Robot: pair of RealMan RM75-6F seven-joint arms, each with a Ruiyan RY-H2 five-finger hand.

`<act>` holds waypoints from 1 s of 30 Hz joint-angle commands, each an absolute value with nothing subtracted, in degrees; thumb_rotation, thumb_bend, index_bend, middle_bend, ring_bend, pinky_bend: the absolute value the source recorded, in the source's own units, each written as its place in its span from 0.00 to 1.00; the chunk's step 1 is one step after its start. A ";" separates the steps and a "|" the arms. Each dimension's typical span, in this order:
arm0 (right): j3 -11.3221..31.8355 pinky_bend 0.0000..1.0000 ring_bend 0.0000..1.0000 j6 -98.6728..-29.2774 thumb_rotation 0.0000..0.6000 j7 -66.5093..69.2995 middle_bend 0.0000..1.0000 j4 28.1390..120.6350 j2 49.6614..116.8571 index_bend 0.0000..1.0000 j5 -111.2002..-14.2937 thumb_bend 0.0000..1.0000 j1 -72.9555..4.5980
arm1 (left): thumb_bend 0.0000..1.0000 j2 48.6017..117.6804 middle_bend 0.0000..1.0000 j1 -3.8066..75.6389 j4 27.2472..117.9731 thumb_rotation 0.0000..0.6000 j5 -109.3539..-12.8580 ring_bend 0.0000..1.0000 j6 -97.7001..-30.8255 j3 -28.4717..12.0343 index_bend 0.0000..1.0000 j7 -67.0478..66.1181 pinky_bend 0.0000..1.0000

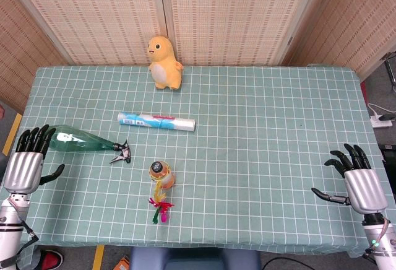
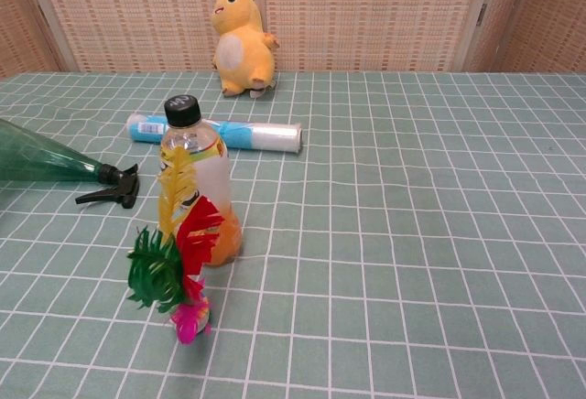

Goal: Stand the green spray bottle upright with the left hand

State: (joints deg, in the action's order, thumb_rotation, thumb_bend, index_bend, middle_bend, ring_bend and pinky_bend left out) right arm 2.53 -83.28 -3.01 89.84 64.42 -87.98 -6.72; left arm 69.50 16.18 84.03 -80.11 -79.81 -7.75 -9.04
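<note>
The green spray bottle (image 1: pixel 80 141) lies on its side at the table's left, its black trigger nozzle (image 1: pixel 120 153) pointing right. In the chest view the green spray bottle (image 2: pixel 41 162) shows at the left edge, nozzle (image 2: pixel 114 188) toward the middle. My left hand (image 1: pixel 28 161) hovers at the table's left edge, open, its fingertips close to the bottle's base; whether they touch it I cannot tell. My right hand (image 1: pixel 356 180) is open at the right front, far from the bottle. Neither hand shows in the chest view.
A yellow plush dinosaur (image 1: pixel 164 63) sits at the back. A white and blue roll (image 1: pixel 156 121) lies mid-table. An upright orange drink bottle (image 1: pixel 161 174) stands in front of it, with coloured feathers (image 1: pixel 162 208) beside it.
</note>
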 commanded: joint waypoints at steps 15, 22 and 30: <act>2.57 0.02 0.05 -83.32 1.00 -2.96 0.21 89.87 64.42 0.38 -88.04 0.00 -6.66 | 0.23 69.28 0.00 16.13 83.95 1.00 -80.55 0.00 -79.76 -7.66 0.00 -7.09 0.00; 2.59 0.02 0.05 -83.22 1.00 -2.84 0.21 89.95 64.41 0.38 -88.09 0.00 -6.71 | 0.23 69.12 0.00 17.25 83.96 1.00 -81.45 0.00 -78.20 -7.17 0.00 -9.07 0.00; 2.59 0.03 0.05 -82.85 1.00 -2.62 0.21 90.09 64.21 0.38 -88.04 0.00 -6.86 | 0.23 69.34 0.00 22.24 86.93 1.00 -83.15 0.00 -74.05 -8.27 0.00 -16.46 0.00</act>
